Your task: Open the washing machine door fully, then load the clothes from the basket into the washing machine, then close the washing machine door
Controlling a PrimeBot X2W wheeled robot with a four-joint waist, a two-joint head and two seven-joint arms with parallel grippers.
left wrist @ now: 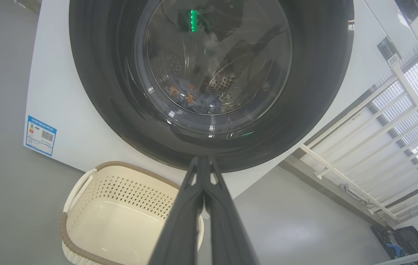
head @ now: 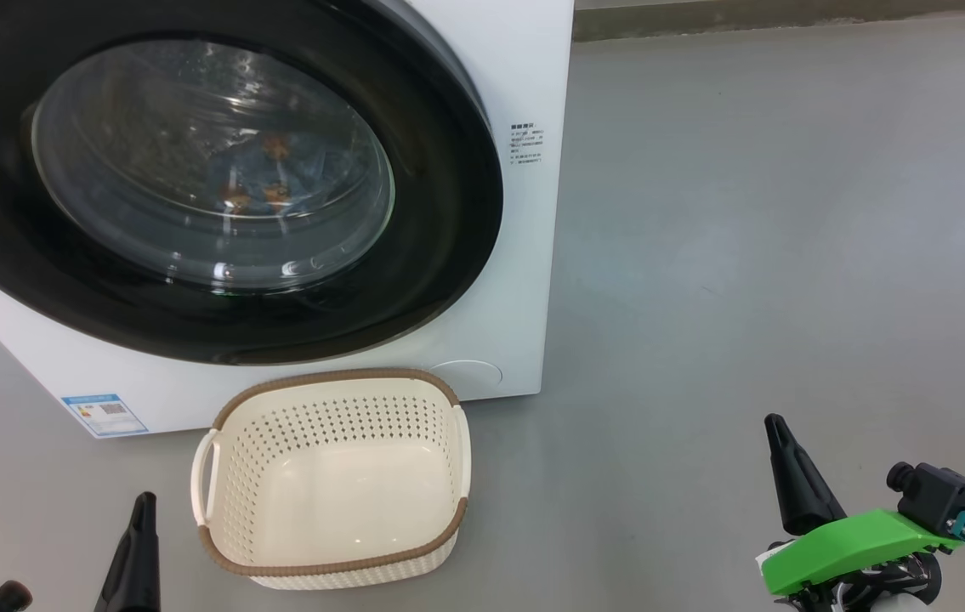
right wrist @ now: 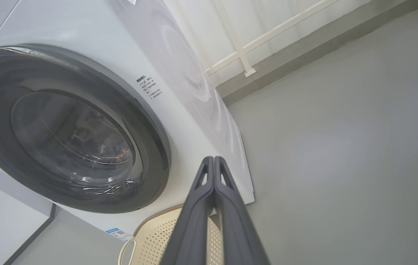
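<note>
The washing machine (head: 525, 255) takes up the upper left of the head view, and its white side panel shows in the right wrist view, running toward the upper middle of the frame. The washing machine door (head: 448, 212) lies shut against the front, its black rim glossy around the glass bowl. The grey floor (head: 746, 212) spreads across the right half of the head view. A white railing (left wrist: 396, 147) crosses the right side of the left wrist view.

The basket (head: 333, 382) stands on the floor at lower centre, just before the machine, its bare cream bottom showing. The clothes (head: 261, 183) lie inside the machine, a blue heap with orange patches behind the glass. The left wrist view gives them more sharply, beside the perforated drum (left wrist: 223, 86). A blue sticker (head: 104, 415) sits at the machine's lower left corner.

The left hand (left wrist: 202, 159) has its fingers pressed together, holding nothing, raised short of the door's lower rim. The right hand (right wrist: 213, 159) is likewise closed on itself and touches nothing.
</note>
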